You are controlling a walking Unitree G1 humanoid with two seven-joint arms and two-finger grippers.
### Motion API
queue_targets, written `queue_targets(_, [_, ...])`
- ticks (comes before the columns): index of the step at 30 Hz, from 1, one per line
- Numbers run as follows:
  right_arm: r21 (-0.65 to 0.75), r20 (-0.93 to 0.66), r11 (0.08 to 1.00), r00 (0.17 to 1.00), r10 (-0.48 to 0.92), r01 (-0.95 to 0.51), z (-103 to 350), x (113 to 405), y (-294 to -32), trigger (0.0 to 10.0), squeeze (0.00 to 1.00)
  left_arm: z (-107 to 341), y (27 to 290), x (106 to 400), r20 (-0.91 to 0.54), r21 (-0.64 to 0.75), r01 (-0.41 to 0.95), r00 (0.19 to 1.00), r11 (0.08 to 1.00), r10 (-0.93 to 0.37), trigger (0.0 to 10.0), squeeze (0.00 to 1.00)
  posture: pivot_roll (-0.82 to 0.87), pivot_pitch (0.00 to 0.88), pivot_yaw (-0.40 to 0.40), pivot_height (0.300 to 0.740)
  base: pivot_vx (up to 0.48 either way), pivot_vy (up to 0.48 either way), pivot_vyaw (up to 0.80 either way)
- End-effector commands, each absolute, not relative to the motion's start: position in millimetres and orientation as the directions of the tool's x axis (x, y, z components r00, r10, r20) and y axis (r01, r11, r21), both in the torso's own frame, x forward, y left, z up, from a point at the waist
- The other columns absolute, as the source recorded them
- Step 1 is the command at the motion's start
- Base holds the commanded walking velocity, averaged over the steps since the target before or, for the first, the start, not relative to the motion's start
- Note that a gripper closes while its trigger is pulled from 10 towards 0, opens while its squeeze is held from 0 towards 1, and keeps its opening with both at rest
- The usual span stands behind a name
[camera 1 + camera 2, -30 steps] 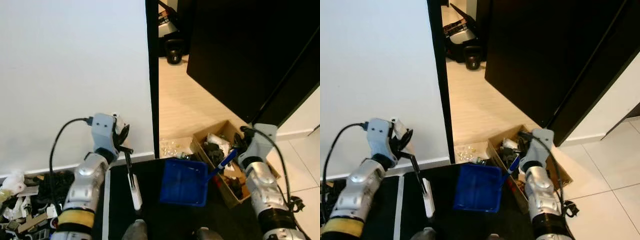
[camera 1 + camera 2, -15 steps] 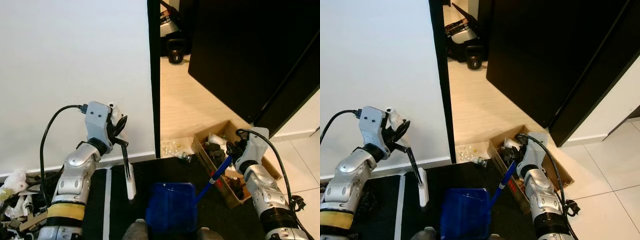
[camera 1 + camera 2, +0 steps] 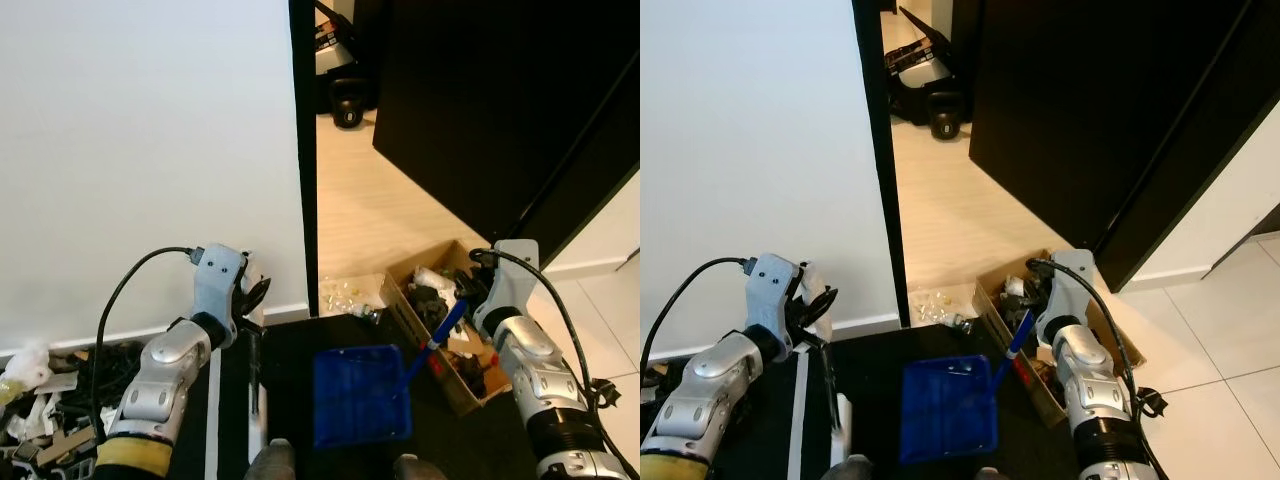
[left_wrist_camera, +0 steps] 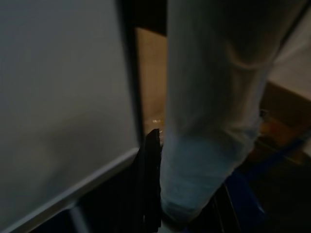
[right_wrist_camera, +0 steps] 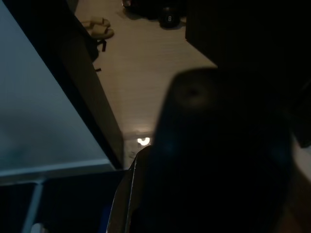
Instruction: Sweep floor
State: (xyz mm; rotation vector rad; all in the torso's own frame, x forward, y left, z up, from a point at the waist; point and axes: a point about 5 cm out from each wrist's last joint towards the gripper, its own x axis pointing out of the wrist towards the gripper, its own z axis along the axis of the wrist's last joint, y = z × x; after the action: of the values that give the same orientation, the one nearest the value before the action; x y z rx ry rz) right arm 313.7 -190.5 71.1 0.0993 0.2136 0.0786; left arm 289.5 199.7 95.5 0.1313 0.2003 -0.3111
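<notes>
The right gripper [image 3: 462, 300] is clamped on the handle of one blue dustpan [image 3: 362, 395], which hangs down and toward the robot's middle from that grip, its pan tilted above the black mat [image 3: 875, 370]. The left gripper [image 3: 250, 312] is closed on the thin dark handle of one brush [image 3: 254, 370], whose shaft drops almost straight down from the fingers to the mat just left of the dustpan; the two tools are near each other but apart. Beyond the dustpan's far edge, at the foot of the door frame [image 3: 303, 150], lies a small scatter of pale debris [image 3: 345, 292] on the wooden floor [image 3: 385, 210]. Just right of the dustpan handle, and partly under the right gripper, stands one open cardboard box [image 3: 455, 330] full of dark odds and ends. Left of the brush, along the white wall [image 3: 140, 150], sits a heap of clutter [image 3: 40, 400]. One dark door [image 3: 480, 100] stands open ahead, and one black kettlebell [image 3: 348, 102] rests on the floor far beyond it. In the left wrist view, one black finger [image 4: 149, 179] lies against the pale brush part.
</notes>
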Motion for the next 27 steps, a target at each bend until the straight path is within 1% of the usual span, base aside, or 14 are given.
queue_targets(1, [0.179, -0.141, 0.982, 0.986, 0.087, -0.06, 81, 315, -192, 10.0, 0.0, 94, 202, 291, -0.216, 0.092, 0.246, 0.951, 0.965, -0.222, 10.0, 0.0, 0.14, 0.092, 0.001, 0.74, 0.0, 0.0, 0.0])
queue_targets(7, [0.228, -0.127, 0.972, 0.988, 0.087, -0.057, 81, 313, -189, 10.0, 0.0, 100, 193, 293, -0.189, 0.07, 0.248, 0.954, 0.966, -0.232, 10.0, 0.0, 0.14, 0.101, 0.003, 0.74, 0.0, 0.0, 0.0])
queue_targets(11, [0.246, -0.125, 0.968, 0.989, 0.08, -0.047, 81, 313, -189, 10.0, 0.0, 101, 192, 294, -0.182, 0.072, 0.238, 0.958, 0.969, -0.222, 10.0, 0.0, 0.14, 0.104, 0.003, 0.74, 0.0, 0.0, 0.0])
queue_targets(13, [0.281, -0.107, 0.958, 0.991, 0.08, -0.047, 83, 313, -188, 10.0, 0.0, 102, 192, 295, -0.178, 0.073, 0.222, 0.962, 0.972, -0.206, 10.0, 0.0, 0.14, 0.106, 0.003, 0.74, 0.0, 0.0, 0.0])
queue_targets(23, [0.272, -0.132, 0.962, 0.989, 0.074, -0.036, 78, 312, -187, 10.0, 0.0, 102, 192, 295, -0.178, 0.084, 0.214, 0.964, 0.973, -0.197, 10.0, 0.0, 0.14, 0.107, 0.002, 0.74, 0.0, 0.0, 0.0])
queue_targets(27, [0.239, -0.138, 0.971, 0.988, 0.067, -0.033, 72, 309, -187, 10.0, 0.0, 98, 192, 295, -0.184, 0.094, 0.212, 0.964, 0.973, -0.192, 10.0, 0.0, 0.14, 0.107, 0.003, 0.74, 0.0, 0.0, 0.0])
